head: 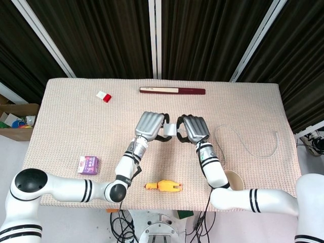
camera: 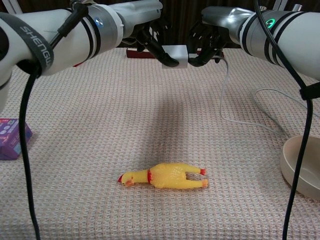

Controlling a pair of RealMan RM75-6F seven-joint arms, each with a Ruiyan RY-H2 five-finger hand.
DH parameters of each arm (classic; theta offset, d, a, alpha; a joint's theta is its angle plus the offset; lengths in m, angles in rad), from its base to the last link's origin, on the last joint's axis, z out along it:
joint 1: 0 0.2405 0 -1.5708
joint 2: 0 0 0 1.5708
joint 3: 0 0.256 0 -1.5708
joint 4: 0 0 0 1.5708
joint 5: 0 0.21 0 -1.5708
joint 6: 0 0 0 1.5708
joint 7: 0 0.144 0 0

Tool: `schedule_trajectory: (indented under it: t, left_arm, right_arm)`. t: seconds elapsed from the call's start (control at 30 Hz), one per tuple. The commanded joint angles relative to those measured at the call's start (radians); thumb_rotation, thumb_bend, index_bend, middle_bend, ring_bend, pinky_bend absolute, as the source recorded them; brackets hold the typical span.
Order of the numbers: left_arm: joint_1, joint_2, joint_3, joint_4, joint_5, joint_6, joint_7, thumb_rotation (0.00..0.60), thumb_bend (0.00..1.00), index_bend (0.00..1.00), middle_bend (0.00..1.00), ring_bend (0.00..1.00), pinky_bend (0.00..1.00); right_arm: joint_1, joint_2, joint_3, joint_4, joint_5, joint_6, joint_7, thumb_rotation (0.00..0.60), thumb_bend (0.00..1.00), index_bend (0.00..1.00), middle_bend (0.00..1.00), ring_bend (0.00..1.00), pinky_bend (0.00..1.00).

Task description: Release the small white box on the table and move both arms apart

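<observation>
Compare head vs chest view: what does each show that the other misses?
Only the head view shows the small red-and-white block, the cardboard bin off the table's left edge, and the cable's full loop.

Only the chest view shows the gap between the white box and the table: it is held up, not resting.

Both show the left hand gripping the box and the right hand gripping the cable's plug, the rubber chicken, purple box, bowl and dark red bar.
</observation>
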Motion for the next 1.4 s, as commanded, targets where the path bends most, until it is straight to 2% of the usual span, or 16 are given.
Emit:
schedule_trajectory:
  t: [0.03,0.23,0.7,0.93,1.07,1.2,1.27,1.37,1.4]
  left_arm:
    - [0.001,-0.001,0.003,0.003,0.001,0.002,0.002,0.477,0.2,0.61,0.55,0.73,0.95]
    - [0.007,0.005,0.004,0.003,0.002,0.005,0.001,0.478,0.2,0.61,0.55,0.73,0.95]
    - [0.025,0.026,0.013,0.02,0.003,-0.019,-0.019,0.478,0.2,0.61,0.55,0.73,0.95]
    - [0.053,0.028,0.056,0.149,0.017,-0.091,-0.066,0.488,0.21,0.61,0.54,0.71,0.95]
    - [0.066,-0.007,0.08,0.266,0.044,-0.101,-0.086,0.543,0.21,0.61,0.54,0.67,0.94]
    - [0.08,-0.041,0.104,0.368,0.074,-0.142,-0.113,0.592,0.21,0.6,0.52,0.58,0.89]
    - [0.086,-0.052,0.113,0.405,0.09,-0.158,-0.122,0.6,0.21,0.58,0.49,0.53,0.83]
    - [0.092,-0.061,0.126,0.446,0.103,-0.182,-0.12,0.6,0.2,0.46,0.42,0.43,0.69]
    - [0.093,-0.058,0.128,0.447,0.098,-0.191,-0.113,0.6,0.2,0.39,0.37,0.36,0.61]
  right_arm:
    - [0.0,-0.001,-0.003,-0.001,-0.003,0.004,-0.004,0.6,0.44,0.68,0.41,0.33,0.54]
    - [-0.003,-0.007,-0.009,0.002,-0.014,0.014,-0.004,0.6,0.44,0.74,0.43,0.33,0.55]
    - [-0.048,0.024,-0.04,-0.008,-0.055,0.011,0.028,0.6,0.45,0.75,0.43,0.34,0.55]
    - [-0.08,0.058,-0.054,-0.003,-0.057,0.001,0.05,0.6,0.45,0.75,0.43,0.34,0.55]
    - [-0.085,0.064,-0.05,0.016,-0.044,-0.014,0.058,0.6,0.45,0.74,0.43,0.34,0.55]
    - [-0.078,0.043,-0.042,0.063,-0.015,-0.045,0.067,0.6,0.45,0.74,0.43,0.33,0.55]
    - [-0.07,0.028,-0.043,0.092,0.0,-0.063,0.063,0.6,0.45,0.73,0.43,0.33,0.55]
    - [-0.051,-0.007,-0.037,0.15,0.017,-0.086,0.059,0.6,0.45,0.72,0.42,0.33,0.54]
    - [-0.044,-0.019,-0.034,0.169,0.022,-0.094,0.058,0.6,0.45,0.71,0.42,0.33,0.53]
